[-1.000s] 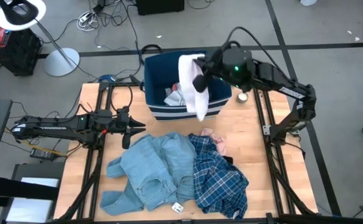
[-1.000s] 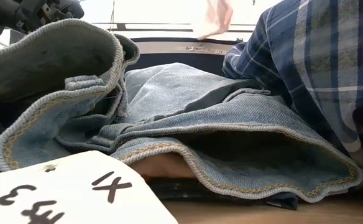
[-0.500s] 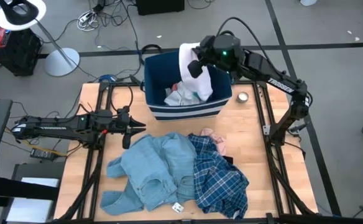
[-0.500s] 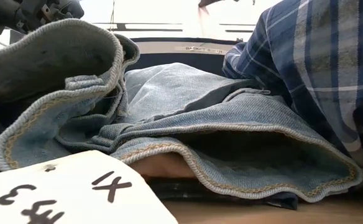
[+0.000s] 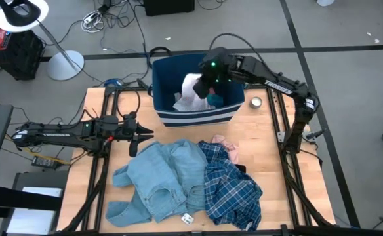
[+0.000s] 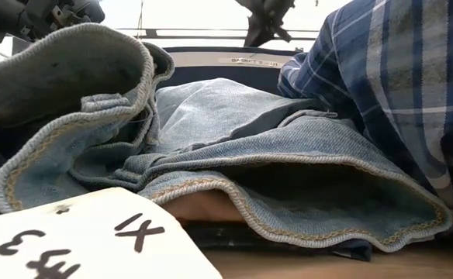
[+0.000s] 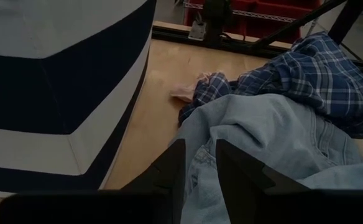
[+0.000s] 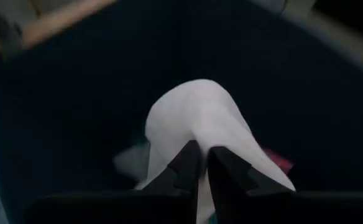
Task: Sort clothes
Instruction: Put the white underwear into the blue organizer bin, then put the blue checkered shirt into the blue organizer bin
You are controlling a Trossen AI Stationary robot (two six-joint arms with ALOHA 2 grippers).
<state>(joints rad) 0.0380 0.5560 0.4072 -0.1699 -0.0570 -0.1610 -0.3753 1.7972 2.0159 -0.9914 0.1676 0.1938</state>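
Observation:
My right gripper (image 5: 203,80) is inside the navy bin (image 5: 191,117) at the table's far edge, shut on a white garment (image 5: 190,88); the wrist view shows the garment (image 8: 200,112) below the fingers. A teal item (image 5: 216,98) and other clothes lie in the bin. Light blue denim pieces (image 5: 159,177), a navy-white plaid shirt (image 5: 231,187) and a pink item (image 5: 224,143) lie in a heap on the table. My left gripper (image 5: 138,136) waits open and empty at the table's left, beside the denim (image 7: 262,137). My right gripper pinches a raised fold of the white garment (image 8: 197,134) between its two fingers, coming from above and pointing down into the bin. The cloth spreads out slack below the fingers. Its lower part lies on the clothes in the bin.
A small round metal thing (image 5: 256,102) sits on the table right of the bin. A white paper tag (image 6: 71,240) lies at the near edge before the denim (image 6: 211,155) and plaid (image 6: 397,77). The bin's striped wall (image 7: 57,81) stands close to my left gripper.
My right gripper has carried the white garment mostly straight down into the bin. The garment, which hung long below the fingers, has sunk into the bin and bunched up there.

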